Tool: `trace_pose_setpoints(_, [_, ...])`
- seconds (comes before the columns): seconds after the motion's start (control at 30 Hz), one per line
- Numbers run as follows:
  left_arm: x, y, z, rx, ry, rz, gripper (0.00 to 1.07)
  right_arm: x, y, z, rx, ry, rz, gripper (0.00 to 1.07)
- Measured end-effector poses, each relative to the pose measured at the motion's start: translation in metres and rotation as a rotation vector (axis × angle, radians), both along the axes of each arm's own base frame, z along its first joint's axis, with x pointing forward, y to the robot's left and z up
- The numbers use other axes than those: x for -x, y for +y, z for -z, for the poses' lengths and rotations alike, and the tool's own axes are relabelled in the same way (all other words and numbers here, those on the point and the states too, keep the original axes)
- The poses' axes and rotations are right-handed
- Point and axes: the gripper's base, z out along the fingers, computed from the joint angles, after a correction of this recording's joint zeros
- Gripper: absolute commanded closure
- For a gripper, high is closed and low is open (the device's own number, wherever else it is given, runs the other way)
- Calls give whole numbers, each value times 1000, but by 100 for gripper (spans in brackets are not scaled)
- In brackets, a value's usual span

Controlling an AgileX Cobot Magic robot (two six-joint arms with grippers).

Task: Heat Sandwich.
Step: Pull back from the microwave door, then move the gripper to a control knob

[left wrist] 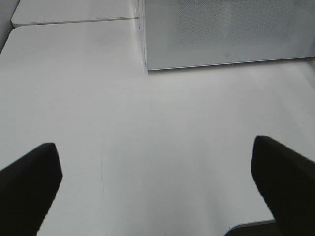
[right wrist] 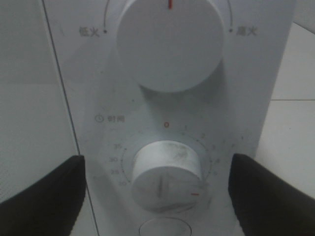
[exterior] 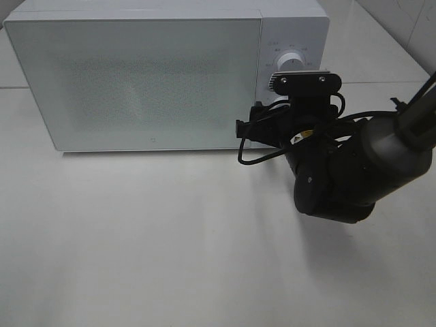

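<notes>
The left claw (left wrist: 157, 191) hangs wide open over the white counter (left wrist: 147, 123), out in front of the microwave's (exterior: 170, 8) left corner. The sandwich is out of sight, probably behind the shut, frosted door (exterior: 136, 85). On the right, the right claw (right wrist: 157, 196) stands open, straddling the round, smooth timer knob (right wrist: 166, 177) straight ahead without touching it.
</notes>
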Motion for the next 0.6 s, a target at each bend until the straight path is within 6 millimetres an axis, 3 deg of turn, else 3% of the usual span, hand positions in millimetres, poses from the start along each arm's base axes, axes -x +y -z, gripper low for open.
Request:
trace_pose_setpoints(0.33, [0, 0, 0, 0, 0, 0, 3, -2, 0, 2, 0, 1, 0, 33])
trace_pose_setpoints(0.43, [0, 0, 0, 0, 0, 0, 3, -2, 0, 2, 0, 2, 0, 40])
trace_pose_setpoints(0.5, [0, 0, 0, 0, 0, 0, 3, -2, 0, 2, 0, 3, 0, 55])
trace_pose_setpoints(0.6, [0, 0, 0, 0, 0, 0, 3, -2, 1, 2, -3, 5, 0, 66])
